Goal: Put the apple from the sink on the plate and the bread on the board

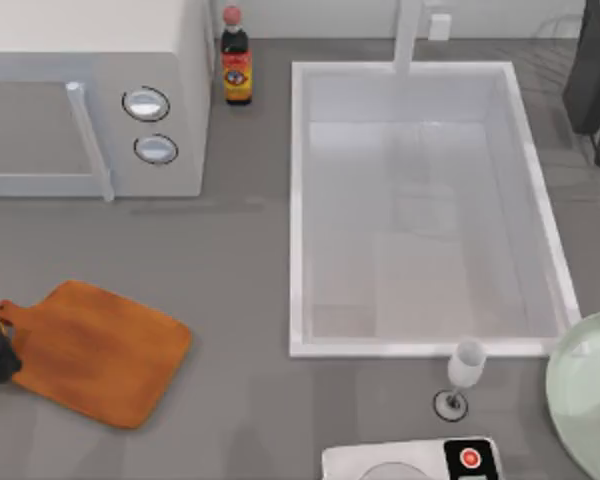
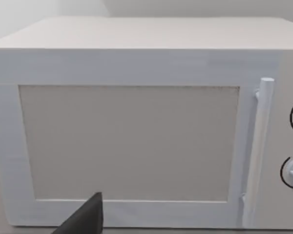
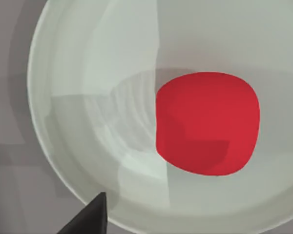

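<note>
Jaw state couldn't be told on either arm. Right gripper [image 3: 85, 217] hung over the plate [image 3: 78, 87], where the apple [image 3: 207, 123] sat free. Looked smooth, round, firm, likely to roll; best pinched across its widest middle. Board [image 1: 95, 350] lay bare, left arm parked beside it.

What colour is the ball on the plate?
Bright red. The apple lies on the pale green-white plate, seen best in the right wrist view.

The sink [image 1: 420, 205] basin lies open; just beside its near rim, a wine glass [image 1: 465, 372] (and white device [image 1: 415, 460]) crowd the approach.
</note>
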Available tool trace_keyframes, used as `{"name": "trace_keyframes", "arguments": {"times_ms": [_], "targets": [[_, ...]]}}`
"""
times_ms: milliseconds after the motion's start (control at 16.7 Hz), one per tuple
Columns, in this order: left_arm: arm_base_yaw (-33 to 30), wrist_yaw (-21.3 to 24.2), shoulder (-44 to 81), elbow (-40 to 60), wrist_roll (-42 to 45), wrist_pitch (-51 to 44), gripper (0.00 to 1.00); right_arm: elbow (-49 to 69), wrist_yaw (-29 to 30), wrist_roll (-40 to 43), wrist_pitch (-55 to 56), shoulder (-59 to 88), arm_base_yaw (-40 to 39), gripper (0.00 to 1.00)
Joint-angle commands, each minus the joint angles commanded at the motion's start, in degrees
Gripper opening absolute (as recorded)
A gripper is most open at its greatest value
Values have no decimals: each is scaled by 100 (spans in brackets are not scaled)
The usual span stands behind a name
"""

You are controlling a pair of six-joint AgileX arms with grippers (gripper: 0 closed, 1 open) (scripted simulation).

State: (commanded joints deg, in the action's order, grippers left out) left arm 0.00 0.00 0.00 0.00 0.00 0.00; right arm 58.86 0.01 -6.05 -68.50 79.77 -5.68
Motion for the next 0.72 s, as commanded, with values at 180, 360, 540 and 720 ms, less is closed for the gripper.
{"name": "trace_keyframes", "arguments": {"times_ms": [180, 360, 540, 720], "targets": [[0, 0, 0, 0, 0, 0, 100, -417, 0, 43, 472, -483, 40, 100], [0, 0, 0, 0, 0, 0, 100, -1157, 0, 120, 1331, -1501, 113, 100], [0, 0, 0, 0, 0, 0, 100, -2136, 0, 220, 2502, -2981, 206, 100], [0, 0, 0, 0, 0, 0, 100, -3246, -1, 332, 3864, -4702, 312, 100]]}}
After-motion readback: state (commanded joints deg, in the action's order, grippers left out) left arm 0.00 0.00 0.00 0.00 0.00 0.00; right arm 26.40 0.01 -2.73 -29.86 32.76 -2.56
